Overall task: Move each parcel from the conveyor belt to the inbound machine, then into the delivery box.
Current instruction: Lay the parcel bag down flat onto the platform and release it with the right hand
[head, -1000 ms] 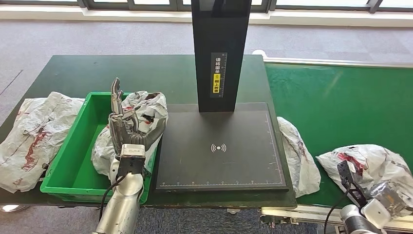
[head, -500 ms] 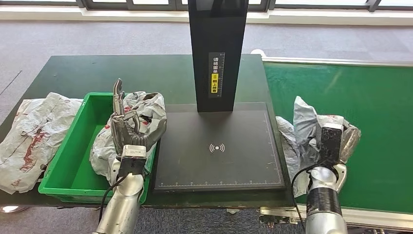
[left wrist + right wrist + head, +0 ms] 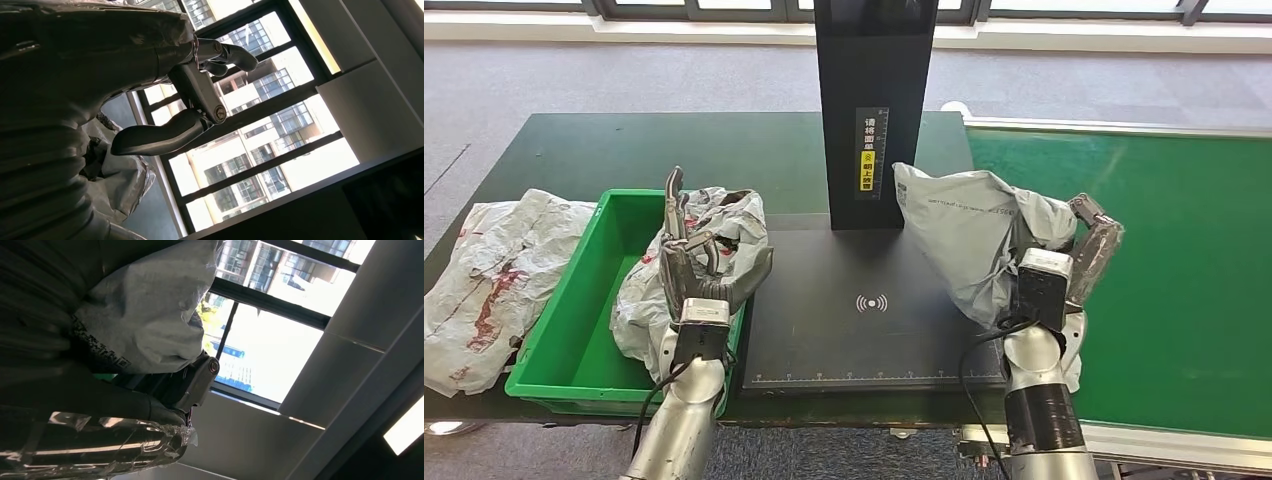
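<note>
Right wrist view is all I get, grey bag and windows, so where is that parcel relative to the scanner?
Observer: The right robot hand holds the grey parcel above the right part of the black scanner platform, beside its upright column.
Operator: And the left one?
Observer: The left robot hand is raised with fingers spread, at the green bin, in front of a white parcel.
Operator: Any parcels elsewhere?
Observer: One white parcel lies left of the bin.

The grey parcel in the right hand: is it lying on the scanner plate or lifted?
Lifted. The right hand grips the grey parcel and holds it upright over the black scanner plate; whether its lower edge touches, cannot tell.
</note>
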